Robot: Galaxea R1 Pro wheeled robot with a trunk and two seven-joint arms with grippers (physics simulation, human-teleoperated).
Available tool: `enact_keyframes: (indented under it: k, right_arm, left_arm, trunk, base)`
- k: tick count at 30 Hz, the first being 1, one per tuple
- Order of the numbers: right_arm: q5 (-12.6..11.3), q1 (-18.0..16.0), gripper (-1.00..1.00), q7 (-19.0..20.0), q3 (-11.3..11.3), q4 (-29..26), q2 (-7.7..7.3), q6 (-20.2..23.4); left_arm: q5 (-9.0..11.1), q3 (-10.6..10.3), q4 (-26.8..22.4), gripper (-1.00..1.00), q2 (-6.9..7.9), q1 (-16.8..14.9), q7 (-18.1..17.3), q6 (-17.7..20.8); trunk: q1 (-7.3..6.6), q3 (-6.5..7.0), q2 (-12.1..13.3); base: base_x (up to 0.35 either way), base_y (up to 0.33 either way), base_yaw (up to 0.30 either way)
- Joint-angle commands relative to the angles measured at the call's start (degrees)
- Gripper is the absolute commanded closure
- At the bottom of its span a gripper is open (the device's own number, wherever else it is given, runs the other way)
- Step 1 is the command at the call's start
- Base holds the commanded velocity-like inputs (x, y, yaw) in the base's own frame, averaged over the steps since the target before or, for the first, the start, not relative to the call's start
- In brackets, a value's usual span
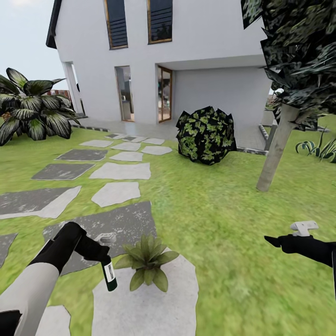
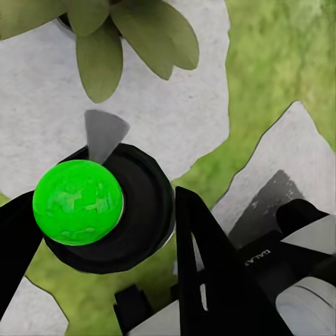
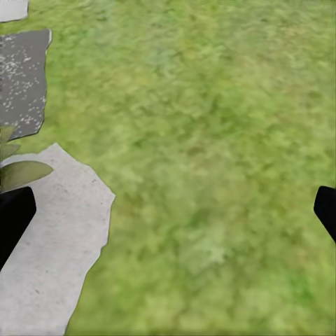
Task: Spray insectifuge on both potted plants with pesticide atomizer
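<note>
Surroundings: pale stepping stone (image 1: 144, 298) under left claw (image 1: 95, 249)
Left claw: clamped around pesticide atomizer (image 1: 109, 273)
Potted plant (image 1: 147, 261): just beside claw
Right claw (image 1: 275, 241): spread wide over lawn (image 3: 210, 140)

The left gripper (image 1: 95, 250) covers the atomizer's (image 1: 109, 275) neck, its fingers lost in black. The picture's edge cuts the right arm, the tree's (image 1: 280, 140) crown and the house (image 1: 210, 46) roof. The plant's (image 1: 147, 261) pot hides under leaves.
</note>
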Motion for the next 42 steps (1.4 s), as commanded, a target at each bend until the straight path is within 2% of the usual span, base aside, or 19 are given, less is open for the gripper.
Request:
enact_keyframes:
  k: [1, 17, 22, 27, 37, 42]
  right_arm:
    - [0.5, -0.1, -1.00, 0.6, -0.1, -0.1, 0.01, 0.2]
    - [0.5, -0.1, -1.00, 0.6, -0.1, -0.1, -0.03, 0.1]
    - [0.5, -0.1, -1.00, 0.6, -0.1, -0.1, -0.05, 0.1]
    - [0.5, -0.1, -1.00, 0.6, -0.1, -0.1, -0.07, 0.1]
    - [0.5, -0.1, -1.00, 0.6, 0.0, -0.1, 0.01, 0.1]
    - [0.6, -0.1, -1.00, 0.6, -0.1, -0.1, -0.04, 0.0]
  left_arm:
    - [-0.6, 0.2, -0.1, 1.00, -0.03, 0.0, -0.6, 0.4]
    - [-0.6, 0.2, 0.1, 1.00, -0.10, 0.9, -0.6, 0.4]
    - [-0.6, -1.4, 2.1, 1.00, -0.15, 1.7, -0.5, 0.3]
    - [-0.6, -2.0, 5.1, 1.00, -0.08, 1.9, -0.4, 0.1]
    - [-0.6, -2.0, 5.6, 1.00, 0.05, 2.2, -0.4, 0.2]
    - [-0.5, -2.1, 5.6, 1.00, -0.04, 2.2, -0.5, 0.3]
  trunk:
    - [-0.23, 0.12, 0.4]
    - [-3.75, 2.06, 6.8]
    - [-4.85, 2.51, 8.8]
    - [-4.85, 2.07, 8.8]
    - [-4.85, 1.18, 8.8]
    - [-4.85, 0.93, 8.8]
  base:
    - [0.000, 0.000, 0.000]
    - [0.000, 0.000, 0.000]
    - [0.000, 0.000, 0.000]
    - [0.000, 0.000, 0.000]
    - [0.014, 0.000, 0.000]
    - [0.241, 0.000, 0.000]
